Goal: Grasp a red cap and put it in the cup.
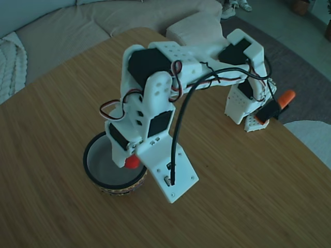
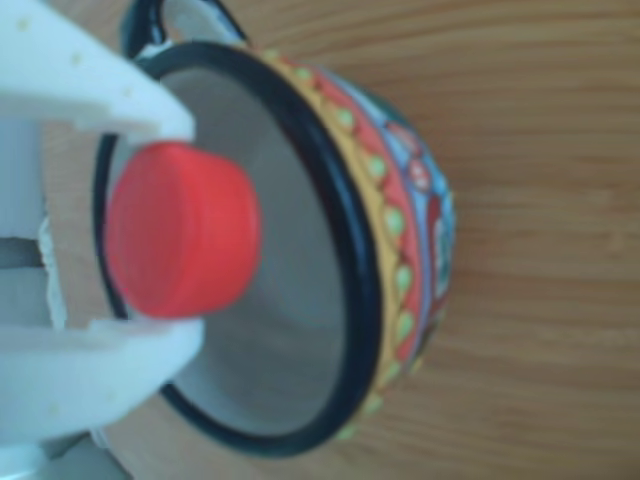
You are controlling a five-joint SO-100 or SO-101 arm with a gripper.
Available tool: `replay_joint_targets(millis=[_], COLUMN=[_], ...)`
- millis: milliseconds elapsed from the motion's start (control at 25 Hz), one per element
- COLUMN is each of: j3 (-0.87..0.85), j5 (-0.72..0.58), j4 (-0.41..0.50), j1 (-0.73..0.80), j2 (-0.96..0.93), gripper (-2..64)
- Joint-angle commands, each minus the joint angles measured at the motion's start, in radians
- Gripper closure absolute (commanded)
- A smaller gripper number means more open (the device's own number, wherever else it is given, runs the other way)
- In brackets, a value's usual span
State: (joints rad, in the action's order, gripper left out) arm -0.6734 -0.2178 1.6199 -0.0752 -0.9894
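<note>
Only the other view shows the tool [image 2: 170, 235] clamped on the cap [image 2: 183, 230], smooth bright red, over the cup's [image 2: 350, 200] mouth. The fixed view shows just a red sliver [image 1: 132, 162] at the cup's [image 1: 95, 173] 3 o'clock rim on the desk [image 1: 248, 196].

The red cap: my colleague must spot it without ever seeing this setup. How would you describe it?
On the wooden table stands a wide cup with a black rim. Above its mouth, the white gripper pinches the red cap between its fingers. It is small, round and plain bright red, unlike the orange part at the arm's base.
</note>
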Motion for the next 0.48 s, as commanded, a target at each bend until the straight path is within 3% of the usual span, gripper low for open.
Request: replay_joint_targets(millis=[0,440], j3=[0.086,0.112], j5=[0.008,-0.003], j4=[0.0,-0.011], j1=[-0.017,-0.02], j2=[-0.031,-0.02], gripper=[55.0,55.0])
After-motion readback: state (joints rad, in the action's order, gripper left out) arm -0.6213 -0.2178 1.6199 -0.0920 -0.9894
